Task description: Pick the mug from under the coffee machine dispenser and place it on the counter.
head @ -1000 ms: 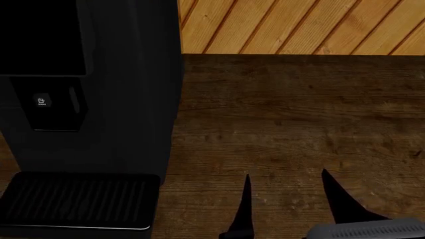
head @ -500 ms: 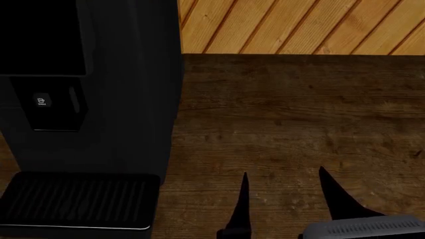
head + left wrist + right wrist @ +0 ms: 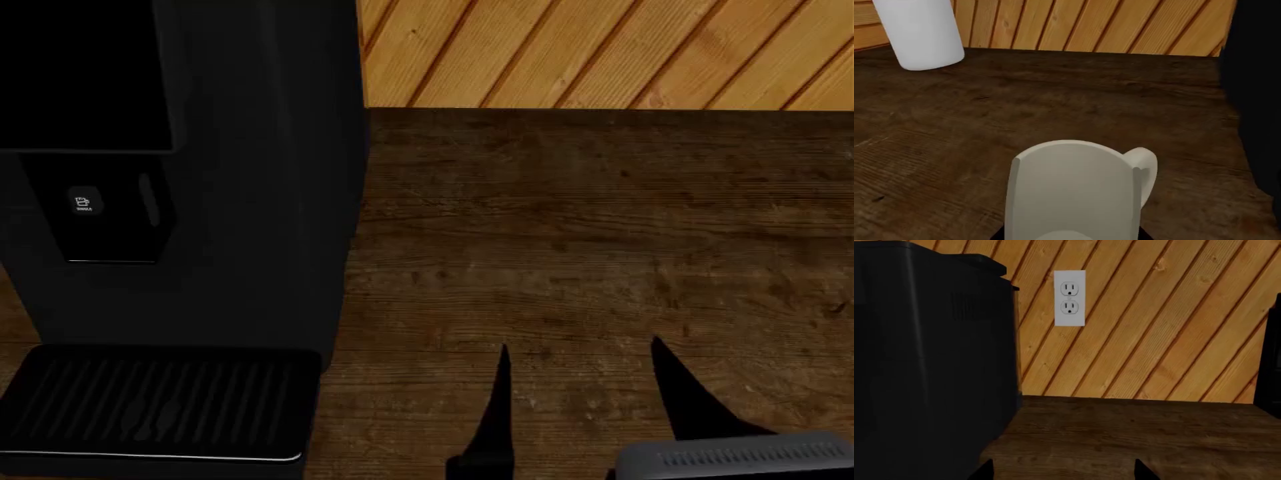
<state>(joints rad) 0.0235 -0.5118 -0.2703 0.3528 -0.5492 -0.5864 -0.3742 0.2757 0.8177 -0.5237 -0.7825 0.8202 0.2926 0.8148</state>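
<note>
The off-white mug [image 3: 1074,190] fills the near part of the left wrist view, its loop handle [image 3: 1145,170] turned toward the black machine [image 3: 1254,100]. My left gripper [image 3: 1066,236] is shut on the mug, with only dark finger slivers showing at each side of it, above the dark wood counter [image 3: 1021,105]. In the head view the dispenser [image 3: 114,215] hangs over a bare ribbed drip tray [image 3: 154,400]; neither the mug nor the left gripper shows there. My right gripper [image 3: 578,350] stands open over the counter [image 3: 601,240], to the right of the machine [image 3: 254,180].
A tall white cylinder [image 3: 921,35] stands at the back of the counter by the plank wall. A white wall outlet [image 3: 1069,297] sits on the orange planks beside the machine [image 3: 927,365]. The right gripper [image 3: 1064,471] has bare wood between its fingers.
The right gripper's fingers have drifted a little sideways over the counter. The machine and the bare drip tray look the same.
</note>
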